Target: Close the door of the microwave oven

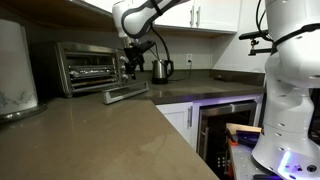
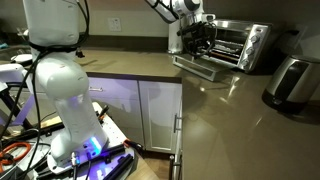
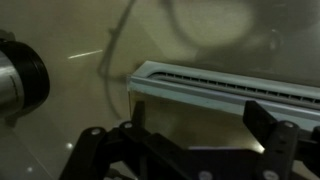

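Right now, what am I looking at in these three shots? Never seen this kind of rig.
A robot arm with a two-fingered tool works at a kitchen counter. Two pictures come from cameras standing in the room; the third looks out from the wrist, with the fingers at its bottom edge. On the counter stand a silver oven, its door folded down flat, and a kettle. The tool hangs above the door, fingers apart, holding nothing.
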You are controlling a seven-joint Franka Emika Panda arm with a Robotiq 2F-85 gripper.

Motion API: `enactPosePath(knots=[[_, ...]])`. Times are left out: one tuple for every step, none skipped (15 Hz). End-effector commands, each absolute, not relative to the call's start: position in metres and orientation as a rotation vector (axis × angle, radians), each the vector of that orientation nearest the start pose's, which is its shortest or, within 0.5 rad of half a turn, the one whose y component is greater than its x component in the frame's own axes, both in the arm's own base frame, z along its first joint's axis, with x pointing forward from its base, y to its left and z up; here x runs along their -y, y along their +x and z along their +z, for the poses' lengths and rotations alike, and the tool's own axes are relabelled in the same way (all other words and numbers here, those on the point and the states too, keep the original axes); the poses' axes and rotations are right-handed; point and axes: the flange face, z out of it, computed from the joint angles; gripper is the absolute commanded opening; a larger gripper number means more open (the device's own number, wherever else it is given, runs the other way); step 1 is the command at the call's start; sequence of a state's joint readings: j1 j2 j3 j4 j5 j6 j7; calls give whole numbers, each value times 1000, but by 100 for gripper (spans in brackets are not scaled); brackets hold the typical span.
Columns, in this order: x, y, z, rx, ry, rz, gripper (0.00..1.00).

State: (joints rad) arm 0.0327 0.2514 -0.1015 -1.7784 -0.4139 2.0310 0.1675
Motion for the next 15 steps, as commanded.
enactPosePath(knots=[[64, 625, 423, -46, -3377, -12, 100], [62, 623, 420, -31, -3309, -9, 100], [63, 621, 418, -24, -3255, -1, 100], [63, 621, 416, -16, -3207, 14, 100], [63, 620, 414, -7, -3164, 27, 100], [63, 621, 410, 6, -3126, 35, 100], [63, 622, 407, 22, -3091, 41, 100], [63, 623, 402, 35, -3059, 48, 100], [62, 624, 398, 51, -3031, 63, 100], [62, 624, 394, 62, -3008, 77, 100], [61, 625, 388, 75, -2985, 93, 100], [60, 626, 383, 85, -2968, 107, 100], [58, 627, 378, 98, -2951, 124, 100], [58, 627, 373, 97, -2947, 135, 100], [59, 628, 369, 80, -2977, 137, 100]])
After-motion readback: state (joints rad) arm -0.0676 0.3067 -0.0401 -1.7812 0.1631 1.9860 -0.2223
